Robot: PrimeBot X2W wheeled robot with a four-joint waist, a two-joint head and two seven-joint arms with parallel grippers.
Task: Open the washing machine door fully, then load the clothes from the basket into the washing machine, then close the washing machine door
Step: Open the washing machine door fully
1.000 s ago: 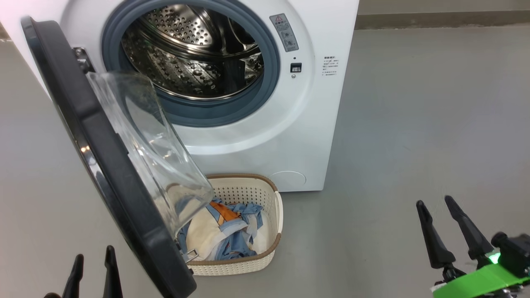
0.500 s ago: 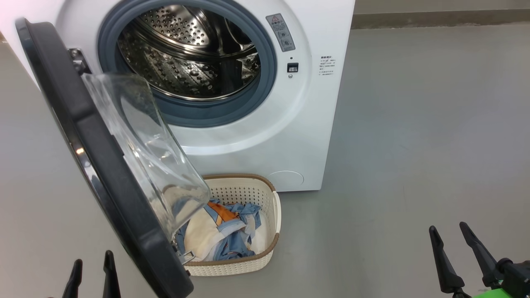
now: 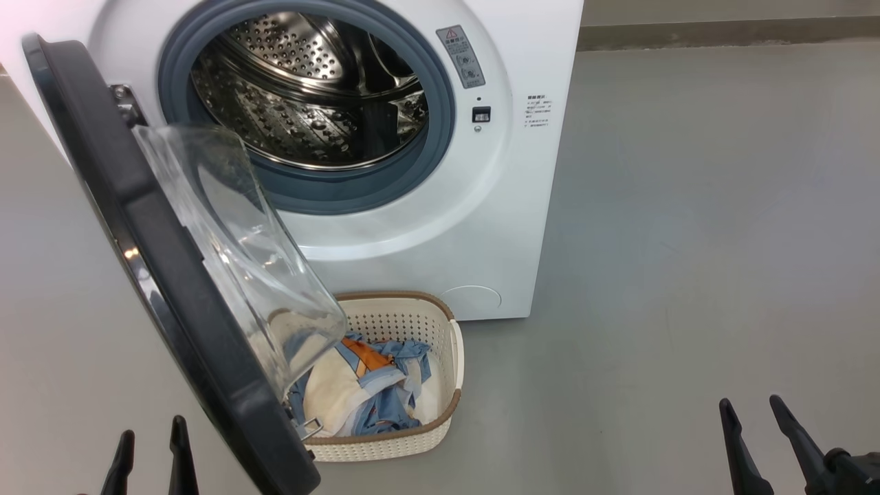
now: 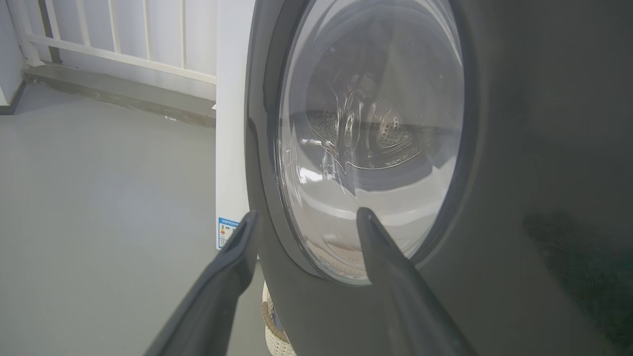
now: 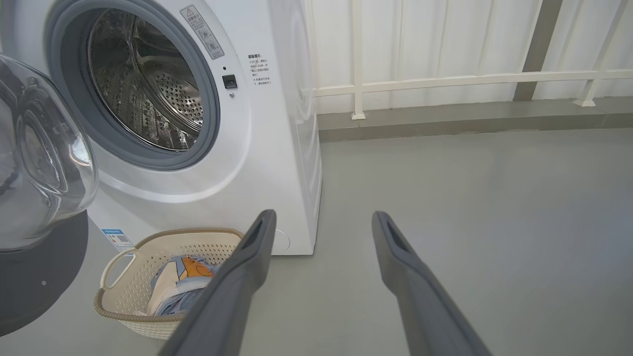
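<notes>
Head view shows you your left hand (image 3: 152,430) low on the left, wide open, holding nothing. Next is the washing machine door (image 3: 172,289), standing open. The clothes (image 3: 371,395) lie in the basket (image 3: 455,344) on the floor (image 3: 687,206), just in front of the washing machine (image 3: 509,206). Your right hand (image 3: 749,405) is wide open too, empty, well off to the right.

The right gripper (image 3: 749,401) has retracted downward and rightward, toward the lower right corner. The head view has shifted slightly, displacing the washing machine (image 3: 481,227) leftward in frame.
</notes>
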